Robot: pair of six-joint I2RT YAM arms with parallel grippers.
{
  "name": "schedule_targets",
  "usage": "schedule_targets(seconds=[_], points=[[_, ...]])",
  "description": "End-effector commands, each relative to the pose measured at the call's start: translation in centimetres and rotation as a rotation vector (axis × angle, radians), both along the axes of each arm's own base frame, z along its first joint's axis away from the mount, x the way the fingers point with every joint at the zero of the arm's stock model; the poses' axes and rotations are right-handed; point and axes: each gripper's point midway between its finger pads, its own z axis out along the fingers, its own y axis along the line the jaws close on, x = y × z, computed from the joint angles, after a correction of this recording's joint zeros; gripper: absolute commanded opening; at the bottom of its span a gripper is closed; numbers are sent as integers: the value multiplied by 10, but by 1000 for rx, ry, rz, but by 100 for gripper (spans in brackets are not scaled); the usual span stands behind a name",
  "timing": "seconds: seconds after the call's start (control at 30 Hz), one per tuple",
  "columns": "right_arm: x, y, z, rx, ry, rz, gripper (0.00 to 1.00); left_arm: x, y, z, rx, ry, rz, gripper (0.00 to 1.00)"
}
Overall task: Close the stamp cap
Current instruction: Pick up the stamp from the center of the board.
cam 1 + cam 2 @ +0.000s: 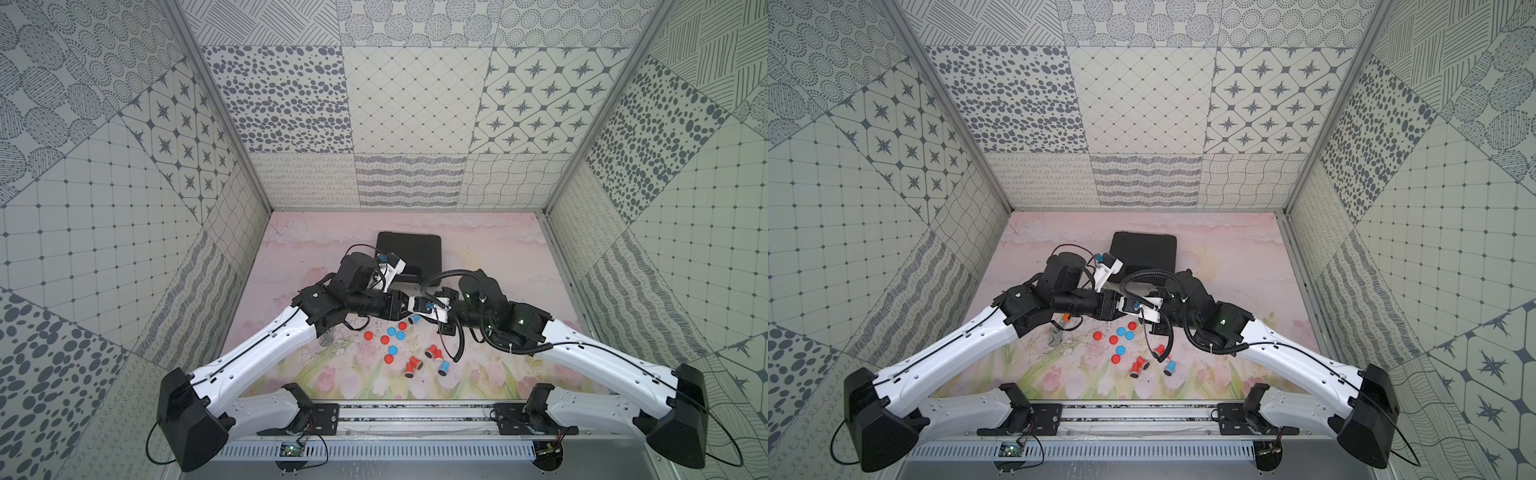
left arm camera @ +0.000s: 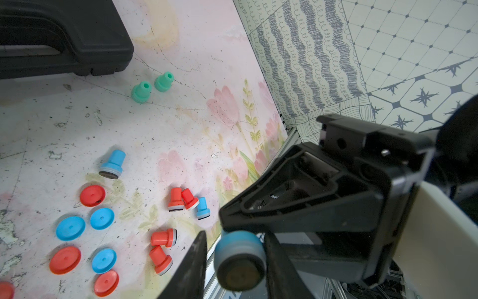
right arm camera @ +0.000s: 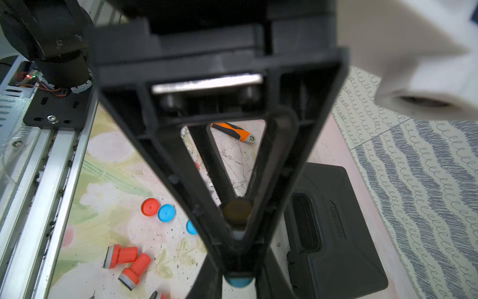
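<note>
A blue stamp point(image 2: 240, 259) hangs above the mat between my two grippers, its dark pad facing the left wrist camera with no cap on it. My left gripper point(image 2: 234, 240) is closing on its wide grey-ringed base. My right gripper point(image 3: 238, 269) is shut on the stamp's blue handle end point(image 3: 238, 282); it reaches in from the opposite side point(image 2: 297, 204). In both top views the wrists meet over the mat's middle and hide the stamp. Loose caps lie below, blue point(image 2: 70, 227) and red point(image 2: 92, 195), also seen in a top view point(image 1: 390, 331).
Uncapped red stamps point(image 2: 164, 238) and another blue stamp point(image 2: 112, 165) lie among the caps. Two green stamps point(image 2: 141, 92) stand near a black case point(image 1: 409, 253). An orange-handled wrench point(image 3: 232, 132) lies on the mat. The metal rail point(image 1: 415, 415) runs along the front.
</note>
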Motion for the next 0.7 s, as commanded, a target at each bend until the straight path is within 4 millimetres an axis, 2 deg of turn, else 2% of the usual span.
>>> schedule_targets(seconds=[0.0, 0.17, 0.3, 0.37, 0.43, 0.57, 0.67], points=[[-3, 6, 25, 77, -62, 29, 18, 0, -4, 0, -18, 10, -11, 30], [-5, 6, 33, 103, -82, 34, 20, 0, -3, 3, -18, -7, -11, 18], [-6, 1, 48, 154, -109, 14, 32, -1, -3, 20, -51, -58, -26, 13], [-9, -4, 64, 213, -137, 5, 40, -3, -5, 35, -94, -99, -46, 12], [-15, -11, 81, 274, -162, 4, 43, -8, -8, 54, -153, -135, -78, 12], [-33, -25, 119, 405, -209, 30, 45, -25, -14, 102, -323, -195, -179, 11], [-54, -35, 150, 509, -243, 94, 45, -42, -15, 141, -464, -236, -271, 10]])
